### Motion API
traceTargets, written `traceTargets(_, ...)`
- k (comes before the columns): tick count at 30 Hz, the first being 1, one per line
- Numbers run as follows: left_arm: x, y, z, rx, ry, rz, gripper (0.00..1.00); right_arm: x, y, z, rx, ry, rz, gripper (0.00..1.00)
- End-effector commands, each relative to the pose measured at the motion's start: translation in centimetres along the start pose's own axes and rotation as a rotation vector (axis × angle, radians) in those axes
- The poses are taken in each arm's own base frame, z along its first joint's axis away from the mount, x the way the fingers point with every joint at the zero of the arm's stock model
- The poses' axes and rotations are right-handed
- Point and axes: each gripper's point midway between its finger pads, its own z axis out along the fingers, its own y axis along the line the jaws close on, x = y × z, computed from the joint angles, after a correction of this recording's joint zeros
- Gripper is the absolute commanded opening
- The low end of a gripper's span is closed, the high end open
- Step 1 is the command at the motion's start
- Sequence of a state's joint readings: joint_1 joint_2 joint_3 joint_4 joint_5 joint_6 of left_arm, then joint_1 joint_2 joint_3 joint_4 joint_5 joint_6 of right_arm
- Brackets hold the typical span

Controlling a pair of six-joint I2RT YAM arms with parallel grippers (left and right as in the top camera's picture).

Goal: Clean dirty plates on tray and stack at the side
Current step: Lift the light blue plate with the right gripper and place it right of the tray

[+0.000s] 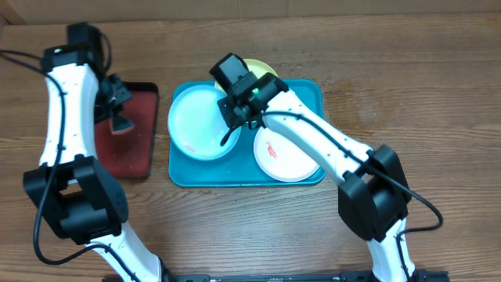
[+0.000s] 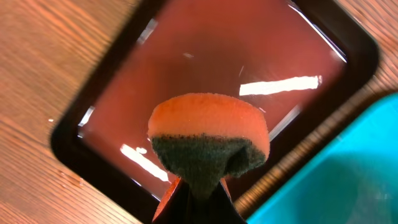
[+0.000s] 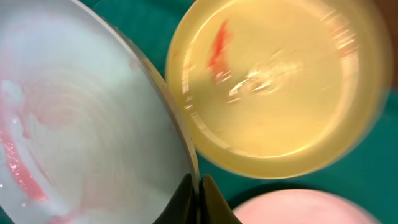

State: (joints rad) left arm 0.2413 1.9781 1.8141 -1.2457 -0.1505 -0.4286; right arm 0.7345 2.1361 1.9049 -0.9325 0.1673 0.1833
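My right hand point(image 1: 228, 133) is pinched shut on the rim of the mint-blue plate point(image 1: 196, 121), gripping it at the plate's own 3 o'clock edge, seen from overhead. The plate is held up over the left half of the turquoise tray point(image 1: 235, 177). From this hand the dish spreads away toward 9 o'clock, and in the right wrist view its pink-smeared face point(image 3: 81, 124) fills everything left of my closed fingertips point(image 3: 189, 190).

The yellow-green plate point(image 1: 264, 67), streaked red, lies at about 1 o'clock of that grip. It is just beside the mint rim, and I cannot tell whether the two touch. The white plate point(image 1: 286, 153), also marked red, rests at about 4 o'clock.

My left hand point(image 1: 120, 117) is clamped on an orange sponge point(image 2: 208, 134) with its dark scouring side toward the fingers. It hangs over the dark-red tray point(image 1: 133, 157), at 9 o'clock of the held plate and apart from it.

The plate is round, so no axis matters. What I judge matters is that the sponge hand is on the plate's open side, opposite my grip, and so is the arm placed to wipe. Bare bench point(image 1: 391, 78) for stacking lies at 3 o'clock of the tray, nearer my right arm.
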Motion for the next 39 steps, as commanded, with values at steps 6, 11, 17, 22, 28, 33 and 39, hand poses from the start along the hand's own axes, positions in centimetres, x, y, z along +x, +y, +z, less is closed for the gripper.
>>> traceTargets(6,-1.4,5.2,0.9,-0.011,0.018,-0.161,0.04,-3.8,0.6,-8.1,0.587,-0.241,-0.475,0.04)
traceTargets(11,-1.6,6.6,1.1,-0.008,0.032,-0.199,0.04,-4.8,2.5,-10.6,0.71,-0.325,-0.542,0.04)
traceTargets(17,-1.6,7.0,1.2,0.004,0.041,-0.214,0.04,-5.7,3.6,-12.9,0.844,-0.361,-0.633,0.04)
traceTargets(22,-1.5,7.0,1.2,0.004,0.042,-0.214,0.04,-5.5,4.1,-11.5,0.725,-0.381,-0.559,0.04)
traceTargets(28,-1.4,6.8,1.2,0.011,0.048,-0.213,0.04,-1.8,8.1,-4.5,-0.053,-0.176,-0.484,0.04)
traceTargets(33,-1.4,6.6,1.2,0.024,0.052,-0.214,0.04,-2.1,1.4,-4.2,-0.269,-0.045,-0.162,0.04)
traceTargets(39,-1.6,6.5,1.2,0.027,0.045,-0.215,0.04,0.1,-12.3,-3.8,-0.282,0.098,0.159,0.04)
